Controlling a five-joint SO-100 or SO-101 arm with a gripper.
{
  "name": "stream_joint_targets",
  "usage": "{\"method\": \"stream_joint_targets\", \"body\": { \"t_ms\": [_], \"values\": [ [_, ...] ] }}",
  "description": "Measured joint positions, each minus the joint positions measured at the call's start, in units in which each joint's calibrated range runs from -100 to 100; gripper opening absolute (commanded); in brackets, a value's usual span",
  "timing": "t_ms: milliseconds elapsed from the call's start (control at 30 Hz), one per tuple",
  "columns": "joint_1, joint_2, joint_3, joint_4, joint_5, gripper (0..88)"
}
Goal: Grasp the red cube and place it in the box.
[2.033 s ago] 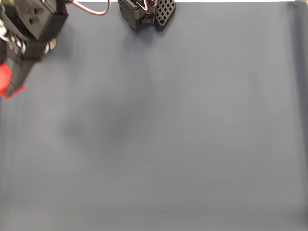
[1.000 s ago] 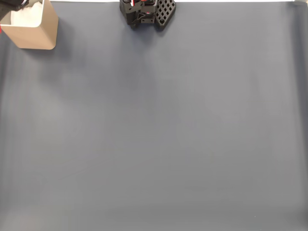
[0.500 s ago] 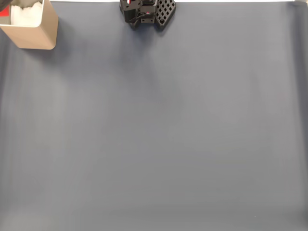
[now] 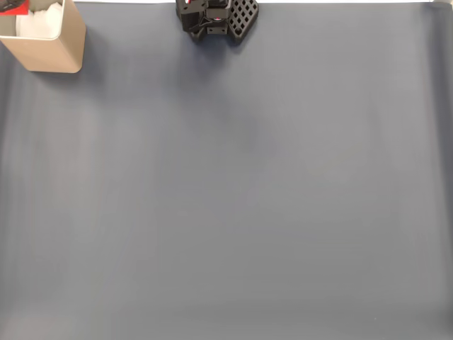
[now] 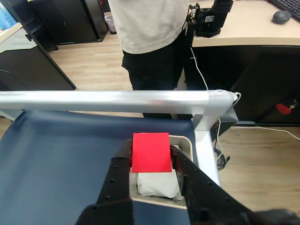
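We are holding cube (image 5: 151,153) pinched in end effector (image 5: 151,161) above box (image 5: 189,145); next: spreading jaws, dropping cube.

In the fixed view, a dull blue-grey mat (image 4: 233,198) covers the bench almost from edge to edge, with a thin white strip (image 4: 318,1) along the top.

In the wrist view, a silver metal rail (image 5: 108,101) crosses above the bench, joined to a post (image 5: 205,140) on the right. Beyond it lies a light wood-plank floor (image 5: 93,61). A person (image 5: 150,42) in a pale top and dark trousers stands just behind the rail. Black cabinets (image 5: 61,21) stand at the upper left. On the right is a light-topped desk (image 5: 248,26) with dark fronts; a computer mouse (image 5: 281,17) rests on it. A white cable (image 5: 262,129) trails across the floor. The light is even.
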Motion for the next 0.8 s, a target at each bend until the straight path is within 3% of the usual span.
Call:
{"method": "stream_joint_targets", "body": {
  "t_ms": [800],
  "values": [
    [1.7, -5.0, 6.2, -2.6, 0.0, 0.0]
  ]
}}
